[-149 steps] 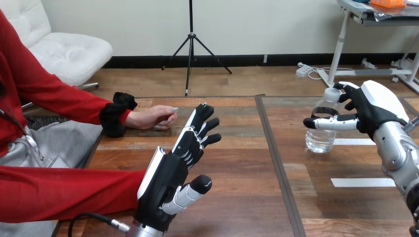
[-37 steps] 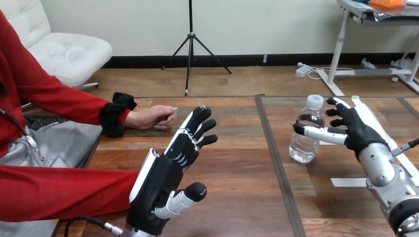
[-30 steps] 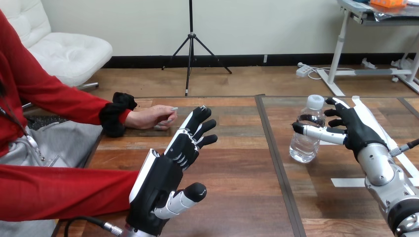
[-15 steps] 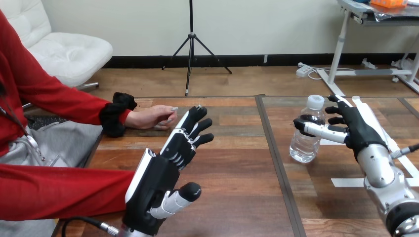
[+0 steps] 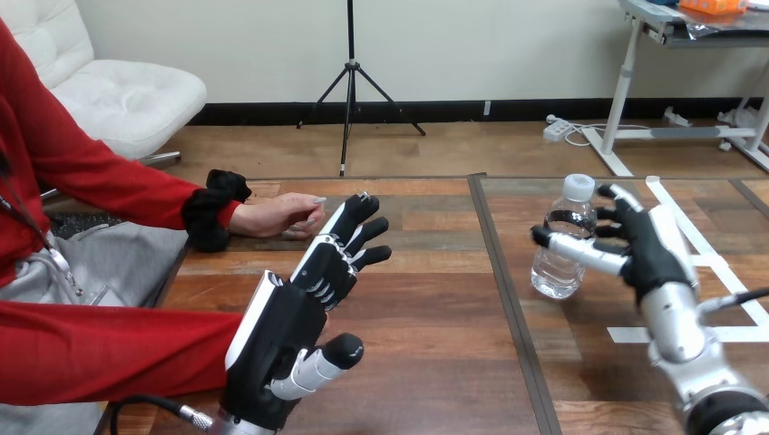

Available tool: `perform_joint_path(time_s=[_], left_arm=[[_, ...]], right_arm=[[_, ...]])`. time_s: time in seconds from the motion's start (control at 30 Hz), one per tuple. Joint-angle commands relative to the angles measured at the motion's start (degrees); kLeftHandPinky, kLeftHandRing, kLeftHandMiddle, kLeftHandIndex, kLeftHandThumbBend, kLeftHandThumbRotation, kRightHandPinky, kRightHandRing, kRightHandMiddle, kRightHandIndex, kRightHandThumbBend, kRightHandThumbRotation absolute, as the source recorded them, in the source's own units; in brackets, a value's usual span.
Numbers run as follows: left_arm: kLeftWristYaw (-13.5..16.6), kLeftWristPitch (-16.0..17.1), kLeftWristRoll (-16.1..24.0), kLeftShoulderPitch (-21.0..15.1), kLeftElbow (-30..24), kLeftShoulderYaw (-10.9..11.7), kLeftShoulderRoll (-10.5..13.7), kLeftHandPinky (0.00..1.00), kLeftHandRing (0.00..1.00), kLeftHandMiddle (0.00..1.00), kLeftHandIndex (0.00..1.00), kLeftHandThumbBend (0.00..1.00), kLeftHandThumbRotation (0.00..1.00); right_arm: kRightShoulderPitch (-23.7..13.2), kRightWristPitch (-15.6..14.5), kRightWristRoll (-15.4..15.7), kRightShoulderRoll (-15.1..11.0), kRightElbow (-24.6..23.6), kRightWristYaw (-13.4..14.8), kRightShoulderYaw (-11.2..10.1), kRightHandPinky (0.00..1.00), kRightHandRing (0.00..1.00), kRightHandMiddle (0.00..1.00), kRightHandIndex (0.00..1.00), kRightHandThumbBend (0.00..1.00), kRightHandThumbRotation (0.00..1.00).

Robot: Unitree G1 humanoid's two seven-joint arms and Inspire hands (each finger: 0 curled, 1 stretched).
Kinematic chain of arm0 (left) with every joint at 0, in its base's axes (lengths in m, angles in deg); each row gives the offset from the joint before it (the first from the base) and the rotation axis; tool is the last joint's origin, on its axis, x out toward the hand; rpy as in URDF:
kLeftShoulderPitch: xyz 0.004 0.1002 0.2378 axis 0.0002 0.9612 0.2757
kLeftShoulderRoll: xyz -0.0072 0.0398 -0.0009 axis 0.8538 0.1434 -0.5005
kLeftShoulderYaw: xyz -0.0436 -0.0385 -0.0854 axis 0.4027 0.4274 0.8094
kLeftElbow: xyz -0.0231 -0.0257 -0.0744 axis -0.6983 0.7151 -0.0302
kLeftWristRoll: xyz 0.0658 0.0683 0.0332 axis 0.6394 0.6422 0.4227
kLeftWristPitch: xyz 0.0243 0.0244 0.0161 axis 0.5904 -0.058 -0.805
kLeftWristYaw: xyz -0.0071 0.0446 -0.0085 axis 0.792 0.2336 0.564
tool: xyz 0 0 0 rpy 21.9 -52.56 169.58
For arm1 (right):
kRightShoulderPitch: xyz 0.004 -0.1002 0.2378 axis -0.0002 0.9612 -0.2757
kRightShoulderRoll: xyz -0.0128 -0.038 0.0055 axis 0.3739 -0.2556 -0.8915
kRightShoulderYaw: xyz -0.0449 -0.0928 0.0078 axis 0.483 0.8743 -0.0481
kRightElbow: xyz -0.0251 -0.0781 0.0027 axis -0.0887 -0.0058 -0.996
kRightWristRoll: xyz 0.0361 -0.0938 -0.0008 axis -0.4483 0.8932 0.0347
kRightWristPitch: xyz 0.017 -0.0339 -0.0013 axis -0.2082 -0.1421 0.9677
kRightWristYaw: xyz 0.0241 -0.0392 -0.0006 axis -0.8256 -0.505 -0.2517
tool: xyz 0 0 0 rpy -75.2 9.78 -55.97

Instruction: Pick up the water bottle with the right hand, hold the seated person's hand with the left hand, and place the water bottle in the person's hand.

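Left hand open near the table's front, right hand open beside the water bottle.
The left hand (image 5: 288,319) hovers over the wooden table (image 5: 435,372) with straight, spread fingers aimed to the back right, past the person's hand (image 5: 277,216). Further back on the right, the right hand (image 5: 648,256) is open beside the clear water bottle (image 5: 557,274), its thumb (image 5: 580,250) across the front. The bottle stands upright on the table. The person's hand rests at the far left edge.
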Motion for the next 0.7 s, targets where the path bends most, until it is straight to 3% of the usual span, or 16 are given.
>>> perform_joint_path(time_s=[0.0, 0.67], left_arm=[[-0.43, -0.26, -0.93, -1.42, -3.56, 0.91, 1.14, 0.85, 0.93, 0.96, 0.95, 1.00, 0.78], [-1.14, -1.08, -1.39, 0.63, -6.61, 2.10, 2.79, 0.82, 0.91, 0.94, 0.94, 1.00, 0.79]], right_arm=[[-1.60, 1.31, -1.12, 1.98, -0.68, 1.18, -1.49, 0.78, 0.86, 0.89, 0.95, 1.00, 0.44], [-0.93, 2.66, -2.31, 5.04, -0.50, 0.46, -3.68, 0.89, 0.93, 0.92, 0.98, 1.00, 0.47]])
